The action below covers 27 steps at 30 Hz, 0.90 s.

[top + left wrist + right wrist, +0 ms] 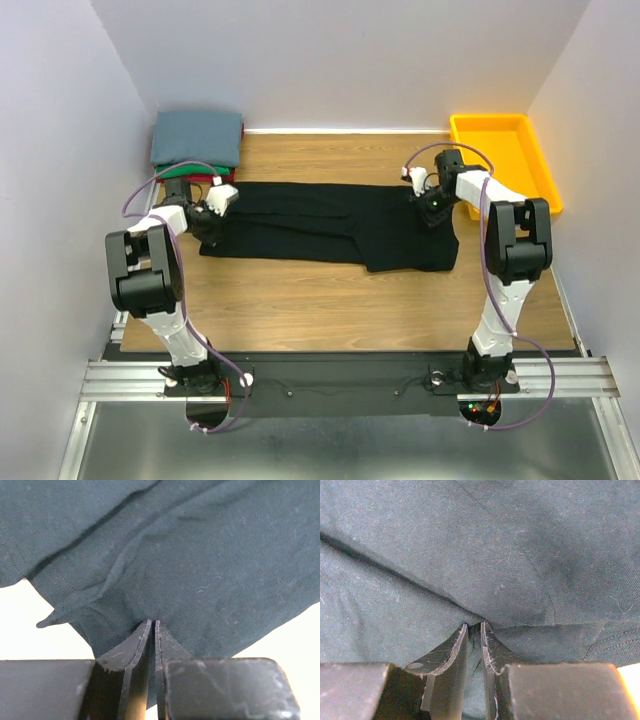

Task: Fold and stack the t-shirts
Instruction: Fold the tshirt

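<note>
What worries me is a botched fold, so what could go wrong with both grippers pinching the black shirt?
1. The left gripper and right gripper each pinch only a little of the black t-shirt at their tips; it might slip out when lifted.
2. The left gripper works close beside the folded stack and could nudge it.

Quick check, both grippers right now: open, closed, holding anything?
The left gripper: closed, pinching the black t-shirt.
The right gripper: closed, pinching the same black t-shirt.
</note>
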Each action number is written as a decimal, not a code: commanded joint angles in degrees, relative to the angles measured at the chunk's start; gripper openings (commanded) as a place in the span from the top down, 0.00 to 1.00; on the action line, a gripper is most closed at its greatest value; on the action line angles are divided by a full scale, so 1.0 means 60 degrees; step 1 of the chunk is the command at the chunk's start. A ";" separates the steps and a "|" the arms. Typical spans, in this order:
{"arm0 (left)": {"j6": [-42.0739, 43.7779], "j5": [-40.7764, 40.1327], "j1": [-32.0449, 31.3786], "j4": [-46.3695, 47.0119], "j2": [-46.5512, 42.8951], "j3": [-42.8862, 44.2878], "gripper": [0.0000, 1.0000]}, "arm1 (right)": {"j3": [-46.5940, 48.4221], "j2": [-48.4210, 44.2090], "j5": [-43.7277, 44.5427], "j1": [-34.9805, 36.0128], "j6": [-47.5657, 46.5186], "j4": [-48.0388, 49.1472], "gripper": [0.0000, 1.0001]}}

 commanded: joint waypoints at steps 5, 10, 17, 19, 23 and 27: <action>0.0947 -0.1067 0.0025 -0.2288 -0.1532 -0.1829 0.82 | -0.1782 -0.0969 -0.0542 0.0064 -0.0375 -0.1412 0.78; 0.1502 -0.0354 0.0025 -0.3238 -0.2644 -0.1495 0.68 | -0.2033 -0.2213 -0.0603 0.0065 -0.0157 -0.1794 0.74; 0.3027 0.2140 -0.1316 -0.3817 -0.4300 0.0118 0.50 | -0.0919 -0.3592 -0.0572 -0.0097 0.0196 -0.2232 0.50; 0.2736 0.2389 -0.2065 -0.3085 -0.5044 -0.0071 0.45 | -0.0802 -0.3872 -0.0806 -0.0184 0.0181 -0.2832 0.48; 0.1769 0.2245 -0.4437 0.0152 -0.5796 -0.1023 0.42 | -0.1020 -0.3873 -0.1524 -0.0229 0.0079 -0.4194 0.50; 0.1738 0.0855 -0.7614 0.2057 -0.5505 -0.2003 0.42 | -0.1970 -0.3726 -0.1803 -0.0331 -0.0039 -0.5278 0.55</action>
